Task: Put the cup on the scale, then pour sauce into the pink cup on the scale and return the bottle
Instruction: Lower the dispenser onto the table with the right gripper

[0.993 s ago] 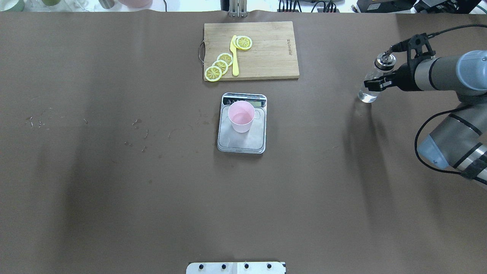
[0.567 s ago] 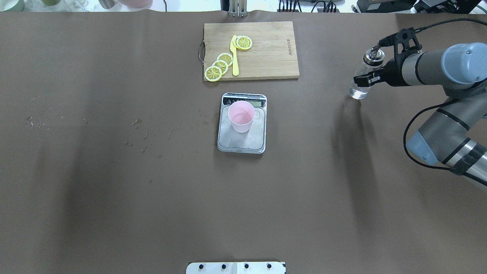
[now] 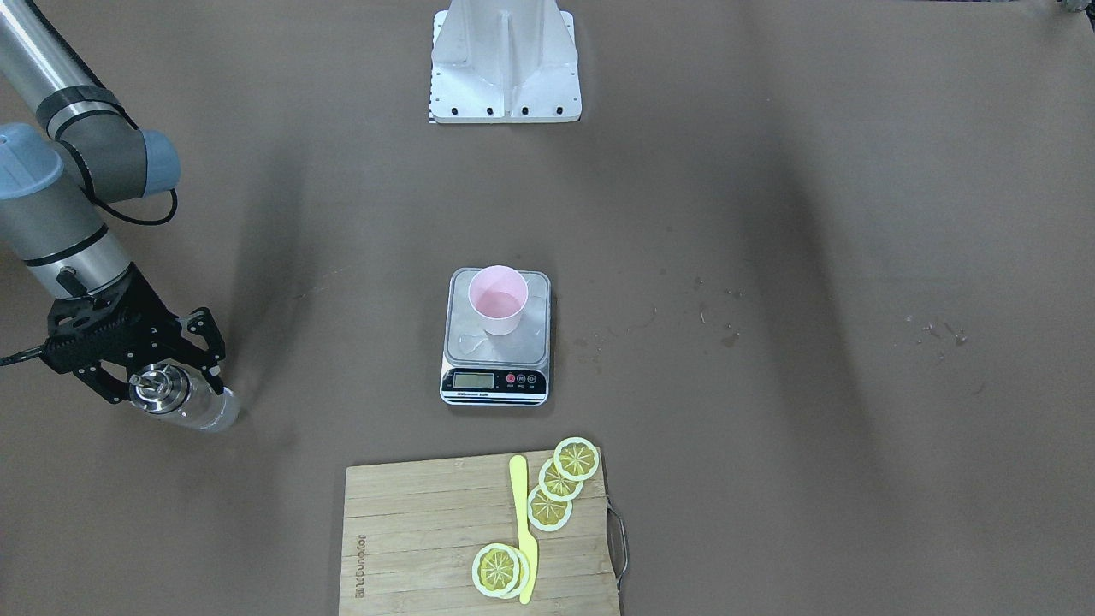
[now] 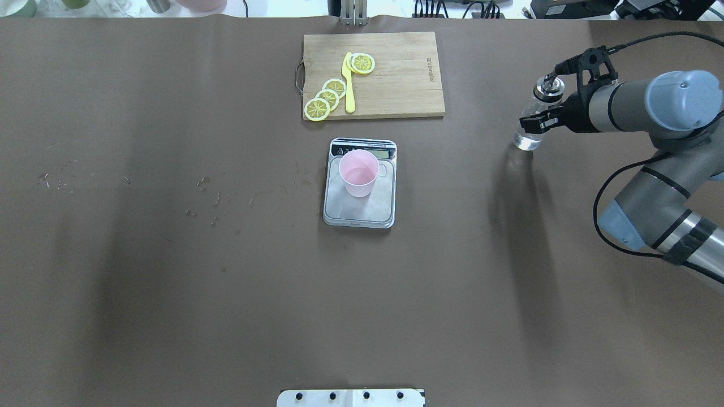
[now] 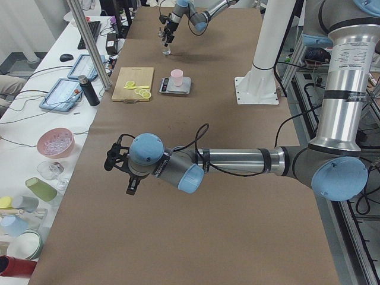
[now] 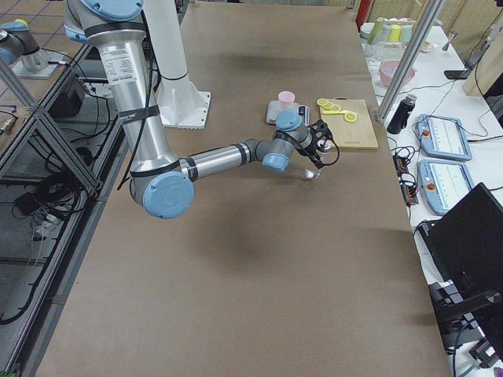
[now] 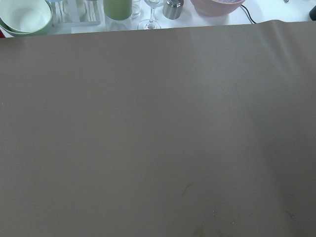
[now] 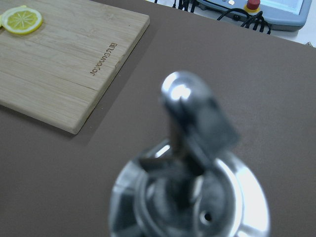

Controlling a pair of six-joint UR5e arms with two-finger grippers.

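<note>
The pink cup (image 4: 358, 172) stands upright on the silver scale (image 4: 360, 213), toward the display end; it also shows in the front view (image 3: 498, 299). My right gripper (image 4: 536, 120) is shut on the clear bottle (image 4: 528, 137) with its silver pourer cap (image 4: 547, 90), far right of the scale and level with the cutting board's near edge. The bottle is upright, its base at or just above the table. The cap fills the right wrist view (image 8: 192, 197). My left gripper (image 5: 127, 178) shows only in the exterior left view, over bare table; it is open.
A wooden cutting board (image 4: 396, 73) with lemon slices (image 4: 328, 97) and a yellow knife (image 4: 348, 82) lies behind the scale. Small droplets (image 4: 209, 192) spot the table left of the scale. Bowls and glasses (image 7: 118, 10) stand beyond the far edge.
My right gripper has carried the bottle leftward, toward the middle of the table. The cup and scale have not moved.
</note>
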